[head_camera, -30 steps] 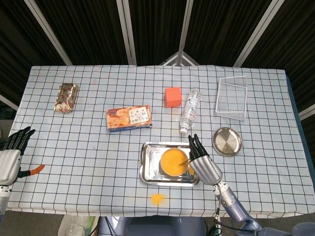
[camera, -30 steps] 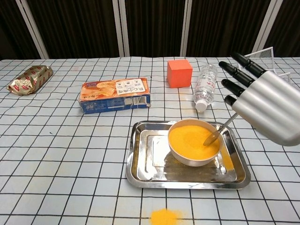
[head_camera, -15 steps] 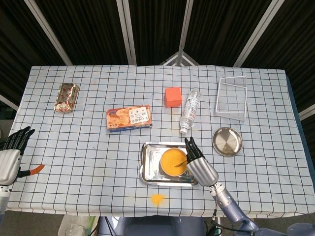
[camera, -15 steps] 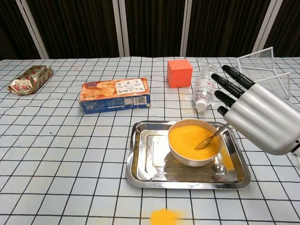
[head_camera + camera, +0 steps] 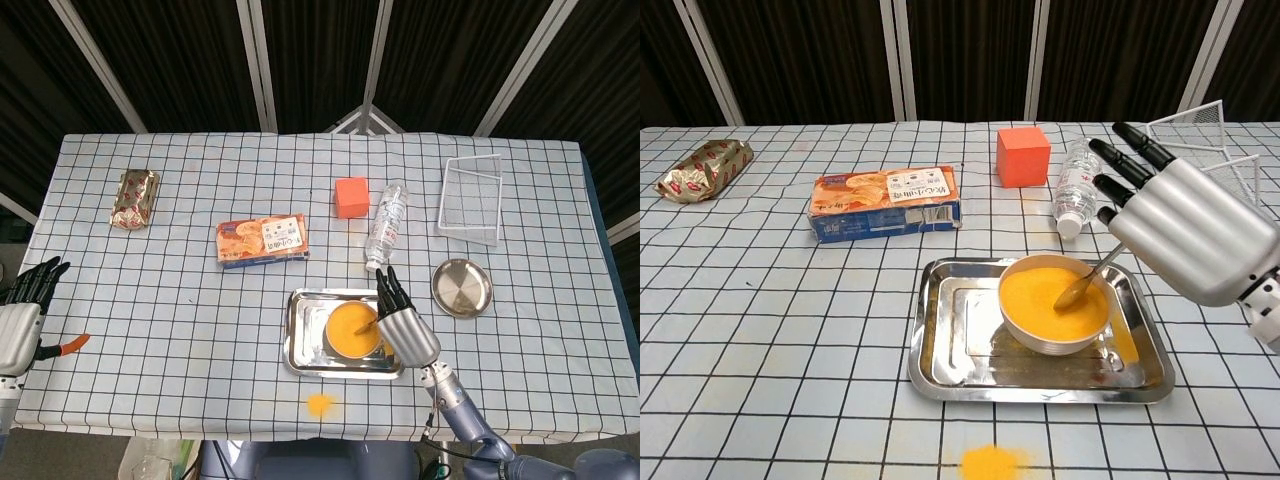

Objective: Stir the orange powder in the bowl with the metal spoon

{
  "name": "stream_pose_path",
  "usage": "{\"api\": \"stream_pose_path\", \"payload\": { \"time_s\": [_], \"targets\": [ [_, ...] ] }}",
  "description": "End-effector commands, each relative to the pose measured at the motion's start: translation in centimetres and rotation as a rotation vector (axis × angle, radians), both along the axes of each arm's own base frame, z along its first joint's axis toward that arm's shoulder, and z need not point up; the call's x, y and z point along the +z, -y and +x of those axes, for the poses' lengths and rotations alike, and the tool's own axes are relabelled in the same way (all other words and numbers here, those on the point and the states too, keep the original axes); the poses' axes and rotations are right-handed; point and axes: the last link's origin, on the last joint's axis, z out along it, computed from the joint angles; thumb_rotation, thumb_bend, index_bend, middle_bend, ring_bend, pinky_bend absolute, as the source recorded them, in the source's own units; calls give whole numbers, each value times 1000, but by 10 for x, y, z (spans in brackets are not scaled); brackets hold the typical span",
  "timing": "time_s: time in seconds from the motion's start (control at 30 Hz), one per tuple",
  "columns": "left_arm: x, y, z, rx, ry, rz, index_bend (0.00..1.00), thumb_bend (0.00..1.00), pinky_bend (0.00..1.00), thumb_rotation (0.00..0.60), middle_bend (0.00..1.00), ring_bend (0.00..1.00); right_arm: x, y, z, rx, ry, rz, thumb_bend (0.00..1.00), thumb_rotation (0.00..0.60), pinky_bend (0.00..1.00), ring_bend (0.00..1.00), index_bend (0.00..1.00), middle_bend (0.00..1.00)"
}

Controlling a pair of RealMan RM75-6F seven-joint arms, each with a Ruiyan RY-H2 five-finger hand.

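Right hand (image 5: 1180,235) gripping metal spoon (image 5: 1087,280), round bowl (image 5: 1054,304)

Right hand (image 5: 1185,235): smooth silver-grey shell over the back, moulded in rounded parallel ridges that run toward the fingers. Fingers (image 5: 1118,154) are black and slender with rounded tips. At the wrist, a whitish joint with small dark spots is visible at the chest view's right edge. In the head view the forearm (image 5: 462,420) behind it is a glossy blue-grey tube with a short light silver joint section next to the wrist.

Left hand (image 5: 20,325): same pattern, silver-grey ridged shell with black fingers. An orange-red piece projects beside its lower part; its nature cannot be determined.
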Motion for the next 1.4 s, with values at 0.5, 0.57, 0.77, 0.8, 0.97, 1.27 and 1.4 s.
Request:
{"api": "stream_pose_path", "payload": {
  "time_s": [0.5,0.57,0.77,0.8,0.97,1.27,1.4],
  "targets": [
    [0,0,0,2,3,1,0,22,0,600,0,0,9,-1,-1,8,-19,-19,781,600,0,0,793,285],
    [0,0,0,-1,2,1,0,22,0,600,0,0,12,-2,-1,8,-19,-26,781,600,0,0,794,285],
    [0,0,0,2,0,3,0,23,0,600,0,0,21,-3,3,16,-11,-42,781,600,0,0,794,285],
    [0,0,0,3,-1,3,0,23,0,600,0,0,22,-2,4,18,-9,-43,781,600,0,0,794,285],
    [-1,0,0,5,-1,1,0,23,0,600,0,0,25,-2,7,20,-7,-45,780,600,0,0,795,285],
    [-1,0,0,8,2,0,0,23,0,600,0,0,20,3,12,7,-9,-35,780,600,0,0,796,285],
    [-1,0,0,11,6,0,0,23,0,600,0,0,14,4,12,1,-18,-25,780,600,0,0,795,285]
  ]
}}
